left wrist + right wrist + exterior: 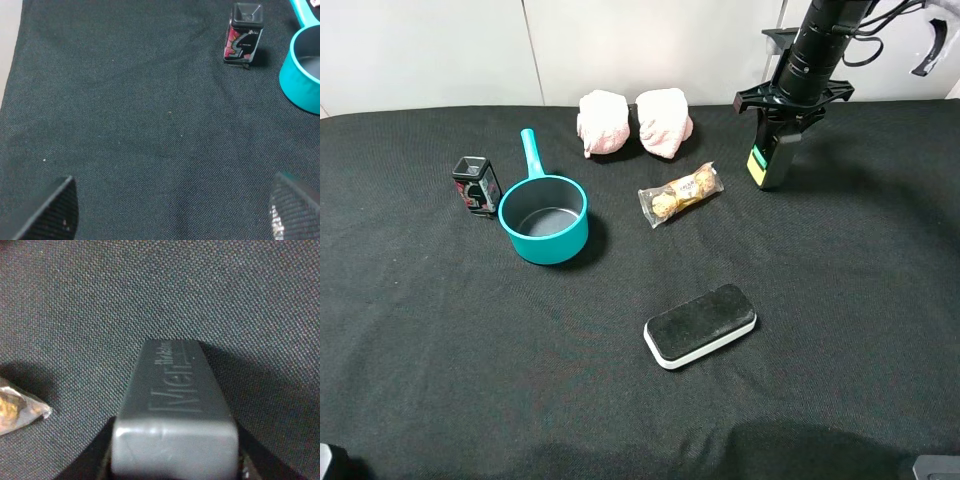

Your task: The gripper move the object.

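The object, a dark grey rectangular bottle (770, 160) with a green-and-yellow label, stands upright at the back right of the black cloth. My right gripper (782, 118) comes down from above and is shut on its upper part. In the right wrist view the bottle (175, 405) fills the middle, with a black finger (85, 467) on each side. Whether its lower end touches the cloth I cannot tell. My left gripper (172, 215) is open and empty over bare cloth at the left, with only its fingertips (52, 215) showing.
A teal saucepan (544, 218) and a black-and-red tin (476, 186) stand at the left. A wrapped chocolate packet (680, 194) lies just left of the bottle. Two pink cloths (632, 122) lie at the back. A black-and-white eraser (701, 325) lies centre front.
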### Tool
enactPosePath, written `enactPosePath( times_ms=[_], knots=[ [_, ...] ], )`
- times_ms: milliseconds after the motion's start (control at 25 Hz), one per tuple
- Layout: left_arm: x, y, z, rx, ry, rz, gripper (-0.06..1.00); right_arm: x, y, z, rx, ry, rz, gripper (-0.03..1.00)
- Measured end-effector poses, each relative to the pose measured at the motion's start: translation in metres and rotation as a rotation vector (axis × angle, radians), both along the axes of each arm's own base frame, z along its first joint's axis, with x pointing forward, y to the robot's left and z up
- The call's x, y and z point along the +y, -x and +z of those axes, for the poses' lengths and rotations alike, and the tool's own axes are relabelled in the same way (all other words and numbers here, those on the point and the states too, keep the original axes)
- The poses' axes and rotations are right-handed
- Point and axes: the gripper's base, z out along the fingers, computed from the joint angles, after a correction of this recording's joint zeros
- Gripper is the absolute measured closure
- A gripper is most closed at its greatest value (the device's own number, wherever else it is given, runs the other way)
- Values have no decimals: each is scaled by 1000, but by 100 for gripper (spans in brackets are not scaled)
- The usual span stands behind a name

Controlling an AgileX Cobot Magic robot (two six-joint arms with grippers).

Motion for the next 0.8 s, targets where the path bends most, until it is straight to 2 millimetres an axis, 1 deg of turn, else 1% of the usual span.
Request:
enactPosePath(
  times_ms=[400, 520, 640, 800],
  knots=[
    [0, 0, 0, 0, 0, 0, 18, 0, 1, 1, 5, 2, 17, 68],
    [0, 0, 0, 0, 0, 0, 18, -2, 3, 5, 11, 13, 21, 68],
    [0, 0, 0, 0, 0, 0, 18, -3, 6, 13, 16, 26, 27, 68],
    [0, 0, 0, 0, 0, 0, 18, -4, 10, 29, 2, 24, 29, 68]
  ],
)
